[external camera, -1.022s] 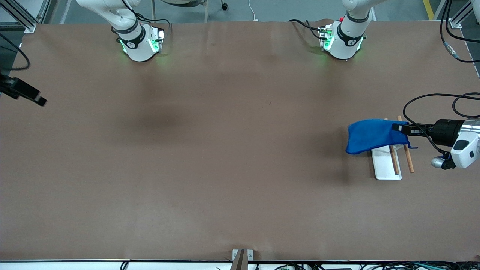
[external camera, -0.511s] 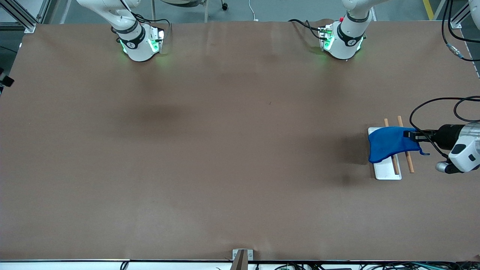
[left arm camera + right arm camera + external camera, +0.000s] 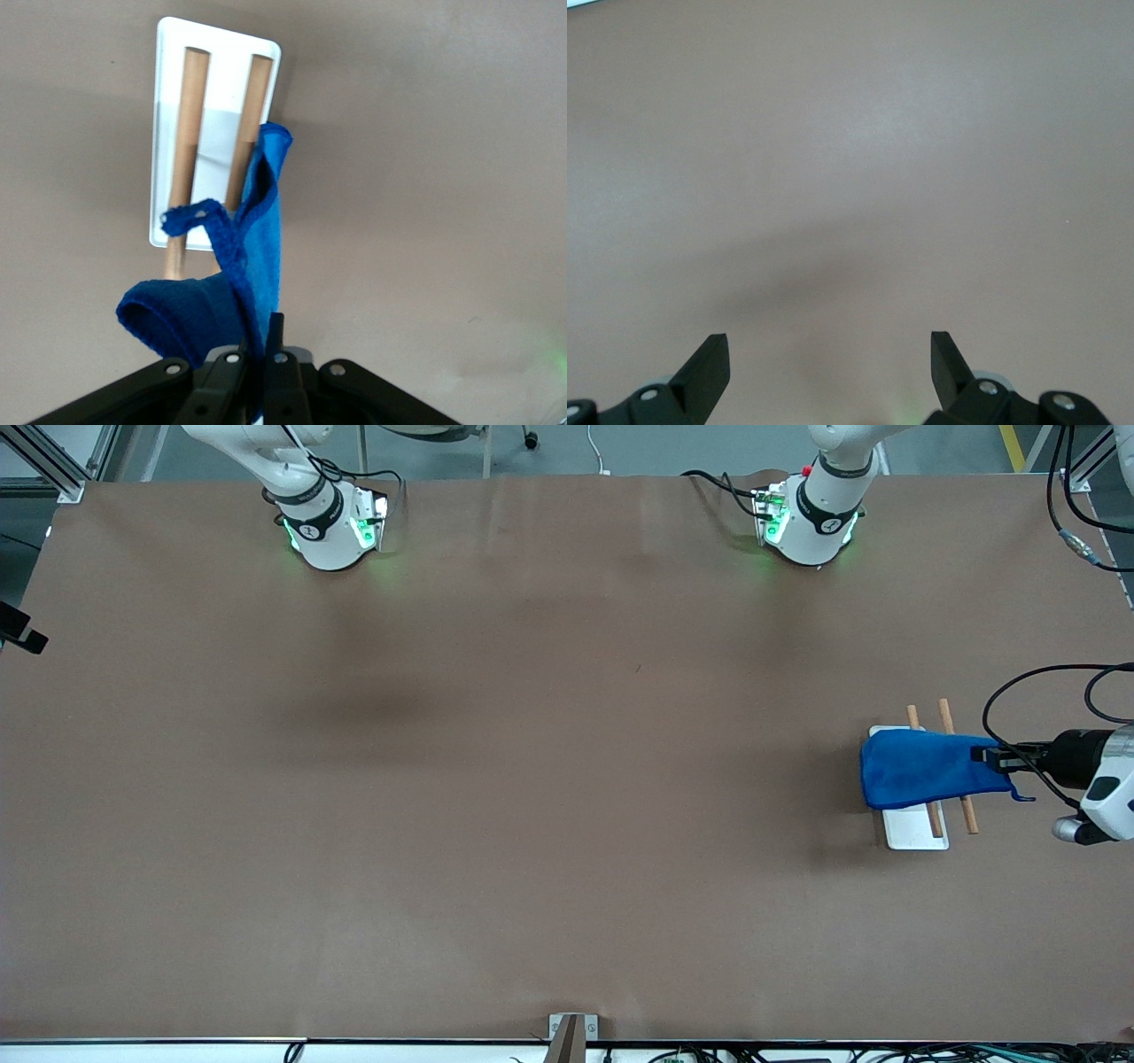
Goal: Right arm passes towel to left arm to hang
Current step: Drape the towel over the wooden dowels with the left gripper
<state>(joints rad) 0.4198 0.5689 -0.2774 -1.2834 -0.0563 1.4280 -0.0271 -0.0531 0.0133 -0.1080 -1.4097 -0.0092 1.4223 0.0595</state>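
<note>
The towel (image 3: 921,771) is gripped at one edge by the left gripper (image 3: 990,755), fingers clenched on the fabric, at the left arm's end of the table (image 3: 532,779). The cloth is draped over the rack (image 3: 912,828), a white base w/ two wooden rods; its corner loop (image 3: 190,215) is seen hanging free. The right gripper (image 3: 830,359) is held over bare table, fingers spread, nothing grasped; right arm waits.
</note>
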